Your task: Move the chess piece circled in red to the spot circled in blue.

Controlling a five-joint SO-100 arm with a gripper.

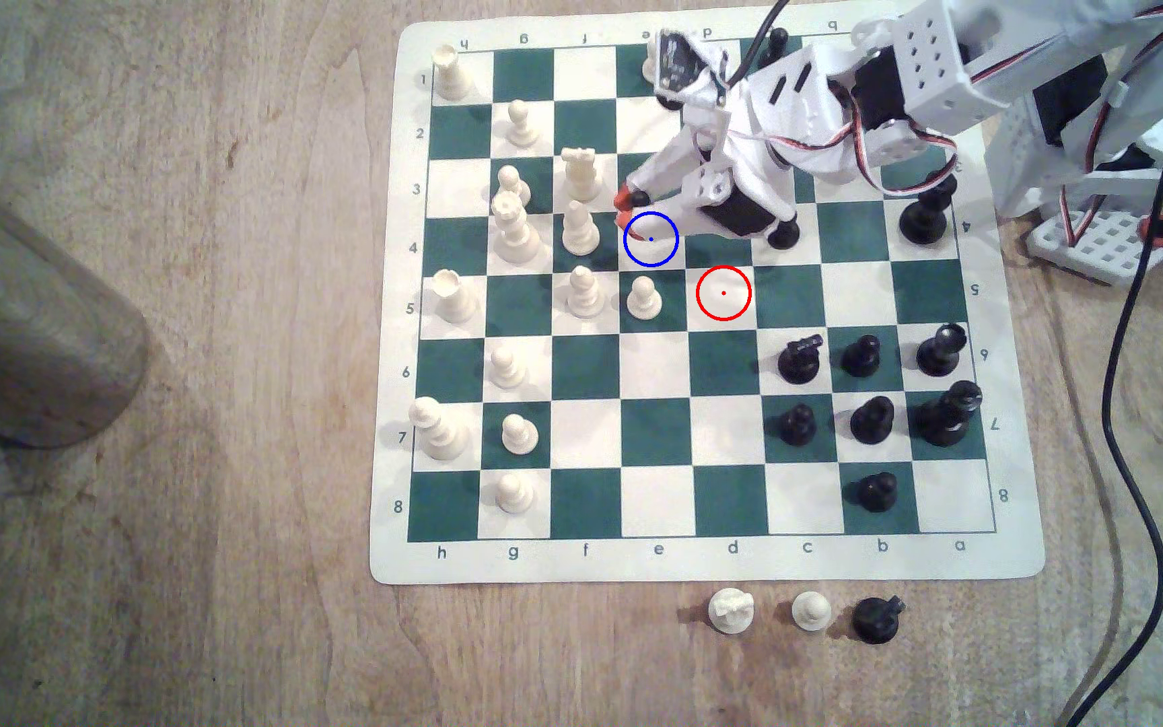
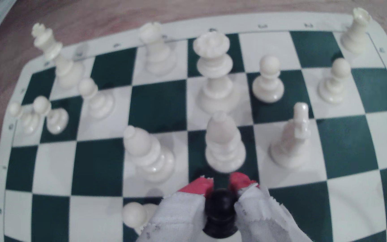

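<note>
Black pawn sits tight btwn my red-tipped gripper, jaws closed on it, right by the blue-ringed spot. I need to go straight down & let go slow. Cream bishop stands next sq over, so no swinging that way.

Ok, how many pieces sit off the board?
3, on the table below the board in the exterior view: a larger cream piece, a cream pawn, a black piece. The arm may hide others.
</note>
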